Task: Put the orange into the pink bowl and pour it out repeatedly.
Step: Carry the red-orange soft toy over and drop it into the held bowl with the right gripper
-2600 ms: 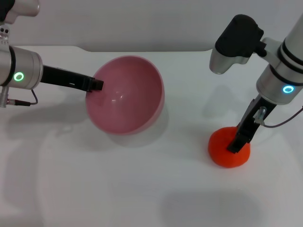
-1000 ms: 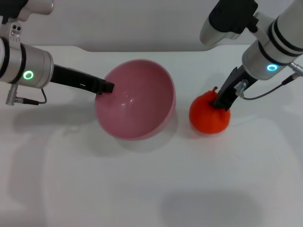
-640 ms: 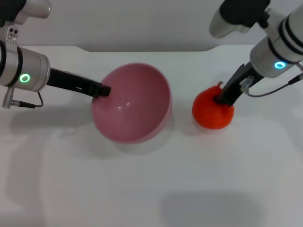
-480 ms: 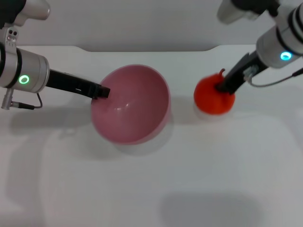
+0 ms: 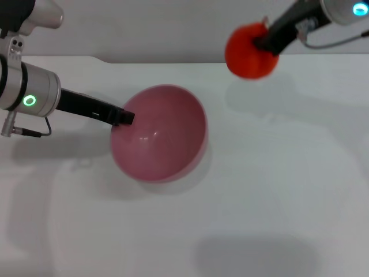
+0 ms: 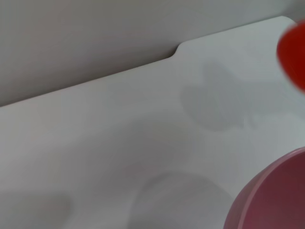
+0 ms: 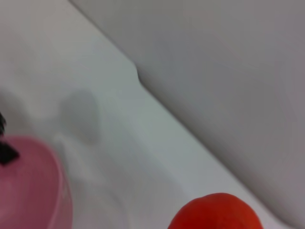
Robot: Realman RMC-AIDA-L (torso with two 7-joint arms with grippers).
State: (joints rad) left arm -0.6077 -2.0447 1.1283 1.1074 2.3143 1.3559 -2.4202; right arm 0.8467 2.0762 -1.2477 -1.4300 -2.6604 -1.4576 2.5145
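Overhead, right pincer [image 5: 260, 40] holding orange [image 5: 248, 52] above white table [image 5: 259, 190], left pincer [image 5: 124, 117] clamping pink bowl [image 5: 164, 138] rim

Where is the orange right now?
In the head view the orange is up in the air on the robot's right, held by the right gripper, beyond the pink bowl.

From my remote seat this looks like a robotics lab or test cell, not a home. The counter [image 5: 259, 190] is a plain matte white surface, and behind it stands a bare pale grey wall [image 5: 150, 26]. The counter's far edge has a stepped notch [image 6: 177, 47], like a fitted panel. The only furnishings I see are my two metal arms with glowing green [image 5: 29, 101] and blue [image 5: 357, 8] status rings.
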